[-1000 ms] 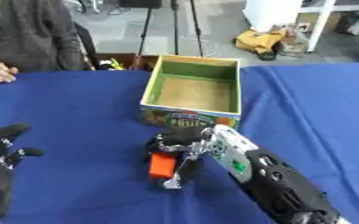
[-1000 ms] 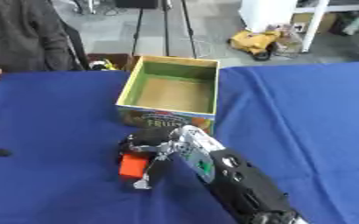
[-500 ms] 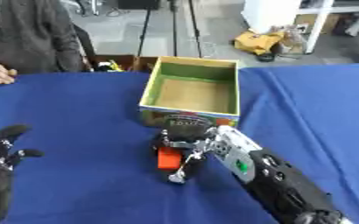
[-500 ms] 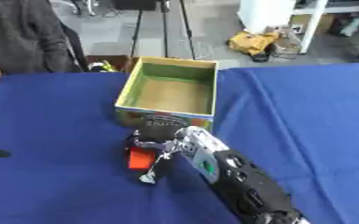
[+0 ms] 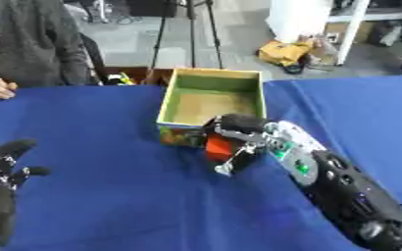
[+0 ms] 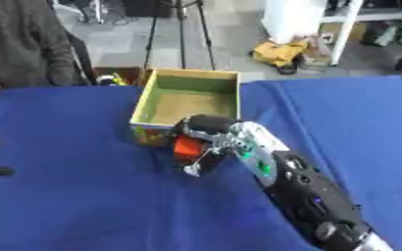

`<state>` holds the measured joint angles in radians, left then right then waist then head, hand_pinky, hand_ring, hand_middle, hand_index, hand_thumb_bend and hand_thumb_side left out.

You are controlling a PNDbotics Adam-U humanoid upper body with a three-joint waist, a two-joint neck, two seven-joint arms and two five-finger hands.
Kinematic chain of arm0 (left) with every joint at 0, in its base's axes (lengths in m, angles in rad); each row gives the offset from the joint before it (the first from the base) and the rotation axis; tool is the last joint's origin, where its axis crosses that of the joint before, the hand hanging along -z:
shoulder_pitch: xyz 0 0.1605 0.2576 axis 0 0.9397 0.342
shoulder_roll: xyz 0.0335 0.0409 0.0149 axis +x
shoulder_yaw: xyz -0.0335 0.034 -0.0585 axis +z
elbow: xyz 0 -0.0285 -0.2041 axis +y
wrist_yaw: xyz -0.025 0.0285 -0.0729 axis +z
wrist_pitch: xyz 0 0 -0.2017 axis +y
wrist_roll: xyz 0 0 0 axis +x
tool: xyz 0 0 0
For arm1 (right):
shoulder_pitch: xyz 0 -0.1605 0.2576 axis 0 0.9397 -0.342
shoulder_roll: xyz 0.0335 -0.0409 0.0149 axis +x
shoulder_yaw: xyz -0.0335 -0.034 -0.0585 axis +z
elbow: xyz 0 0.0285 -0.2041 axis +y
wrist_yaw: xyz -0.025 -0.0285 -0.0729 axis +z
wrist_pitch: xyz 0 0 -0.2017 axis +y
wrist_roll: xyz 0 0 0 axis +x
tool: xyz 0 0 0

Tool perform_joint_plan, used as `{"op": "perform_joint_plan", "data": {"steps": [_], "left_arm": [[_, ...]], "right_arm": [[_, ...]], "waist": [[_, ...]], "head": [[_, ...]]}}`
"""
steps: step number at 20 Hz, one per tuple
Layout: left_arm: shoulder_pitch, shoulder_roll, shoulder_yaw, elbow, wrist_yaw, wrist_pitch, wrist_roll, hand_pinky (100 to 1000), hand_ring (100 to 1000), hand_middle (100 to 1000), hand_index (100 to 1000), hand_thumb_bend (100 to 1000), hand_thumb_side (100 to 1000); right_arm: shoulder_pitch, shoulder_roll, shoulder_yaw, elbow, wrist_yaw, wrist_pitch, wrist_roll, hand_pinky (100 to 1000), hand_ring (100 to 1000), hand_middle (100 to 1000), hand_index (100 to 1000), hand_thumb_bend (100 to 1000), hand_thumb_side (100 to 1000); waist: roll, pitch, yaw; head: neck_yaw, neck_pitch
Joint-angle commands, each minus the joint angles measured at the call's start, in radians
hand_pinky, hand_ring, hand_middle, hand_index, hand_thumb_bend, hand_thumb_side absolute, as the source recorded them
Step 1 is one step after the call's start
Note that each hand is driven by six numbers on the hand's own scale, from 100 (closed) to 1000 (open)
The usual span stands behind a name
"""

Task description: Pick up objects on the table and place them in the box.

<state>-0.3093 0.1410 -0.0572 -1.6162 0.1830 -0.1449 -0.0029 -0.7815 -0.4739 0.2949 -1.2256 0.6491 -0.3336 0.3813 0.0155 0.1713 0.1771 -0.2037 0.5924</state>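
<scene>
Left eye view: right hand [image 5: 243, 135] is clenched round an orange block [image 5: 218, 145], held just at the near wall of the box [image 5: 167, 105]. Block appears rigid and light; grasp across its flat sides. Left hand [image 5: 3, 169] rests released, well left of the box.

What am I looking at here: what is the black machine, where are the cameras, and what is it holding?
Both pictures come from two side-by-side cameras in a humanoid robot's head, looking down at a blue table. The black and silver limb entering from the lower right is its right arm; the right hand has its fingers curled round an orange object, held at the near wall of an open box. The box looks empty inside. The left hand rests idle at the lower left, fingers up. A person sits at the far edge, touching nothing.
</scene>
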Motion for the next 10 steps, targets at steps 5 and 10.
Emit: {"op": "perform_joint_plan", "data": {"steps": [5, 10], "left_arm": [[-0.026, 0.012, -0.011, -0.020, -0.002, 0.002, -0.013, 542, 903, 686, 719, 733, 798], [-0.052, 0.000, -0.032, -0.023, 0.002, 0.005, -0.034, 541, 902, 686, 718, 736, 798]], "right_arm": [[-0.084, -0.103, -0.077, 0.008, -0.046, 0.072, -0.050, 100, 437, 631, 768, 100, 115], [-0.096, -0.118, -0.092, 0.091, -0.007, 0.060, -0.060, 100, 454, 647, 776, 100, 130]], "waist": [[-0.004, 0.000, 0.055], [-0.012, 0.021, 0.136]], "head": [[-0.030, -0.036], [-0.086, -0.070]]}}
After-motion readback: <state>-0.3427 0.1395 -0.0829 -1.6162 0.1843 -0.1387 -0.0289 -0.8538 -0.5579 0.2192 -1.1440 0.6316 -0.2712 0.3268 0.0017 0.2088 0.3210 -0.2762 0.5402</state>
